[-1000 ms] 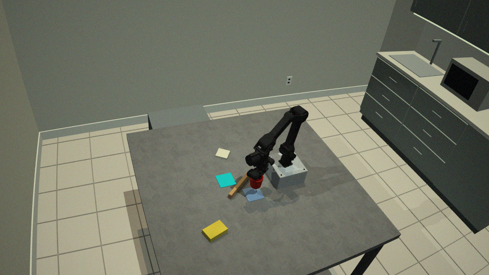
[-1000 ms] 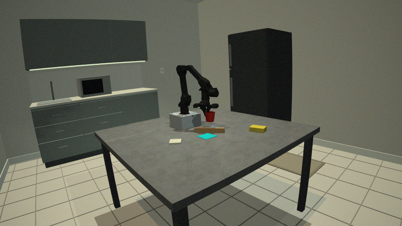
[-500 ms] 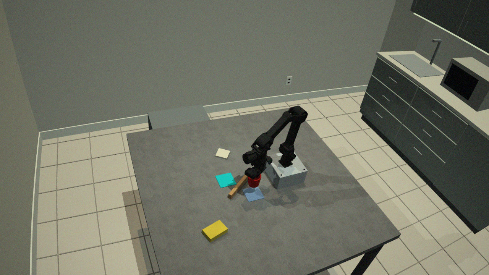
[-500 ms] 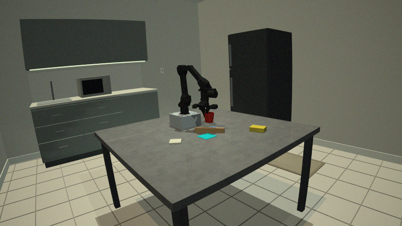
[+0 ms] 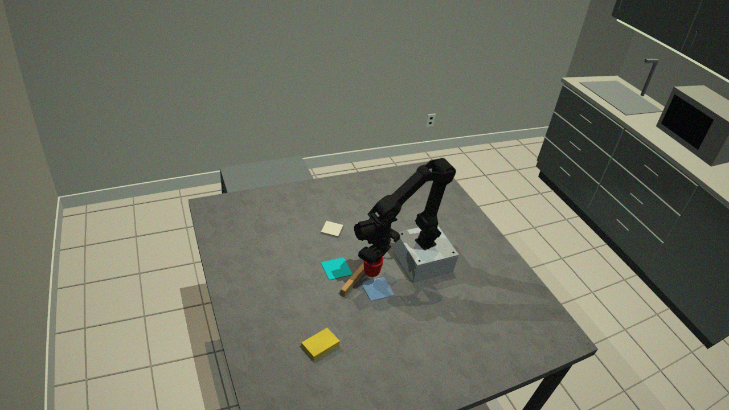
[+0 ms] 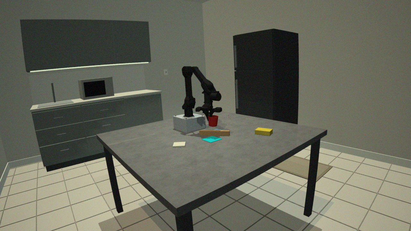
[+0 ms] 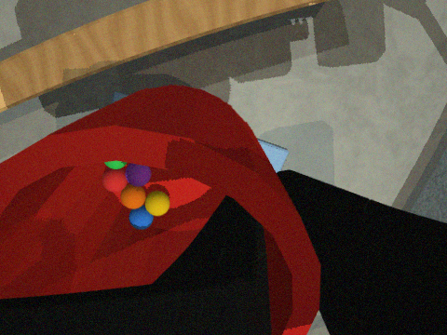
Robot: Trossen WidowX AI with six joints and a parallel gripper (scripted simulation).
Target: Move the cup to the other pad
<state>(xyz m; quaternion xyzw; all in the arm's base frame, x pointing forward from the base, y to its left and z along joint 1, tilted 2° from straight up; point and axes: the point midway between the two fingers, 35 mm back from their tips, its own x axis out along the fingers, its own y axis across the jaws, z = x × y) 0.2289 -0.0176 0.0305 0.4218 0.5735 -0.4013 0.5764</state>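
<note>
The red cup (image 5: 373, 267) (image 6: 213, 121) (image 7: 112, 135) is held upright in the air near the blue pad and the wooden bar. My gripper (image 5: 373, 258) (image 6: 210, 115) is shut on the cup's wall; one black finger shows inside the cup in the wrist view. Several coloured marbles (image 7: 133, 196) lie together inside the cup. The blue pad (image 5: 379, 290) (image 6: 218, 129) (image 7: 275, 154) lies below the cup, mostly hidden by it in the wrist view. The cyan pad (image 5: 335, 267) (image 6: 211, 139) lies flat on the other side of the bar.
A wooden bar (image 5: 351, 281) (image 6: 214, 133) (image 7: 140, 30) lies between the two pads. A cream tile (image 5: 332, 229) (image 6: 179, 144) lies beyond the cyan pad. A yellow block (image 5: 320, 343) (image 6: 263, 131) lies farther off. The arm stands on a grey box (image 5: 433, 266) (image 6: 186, 124).
</note>
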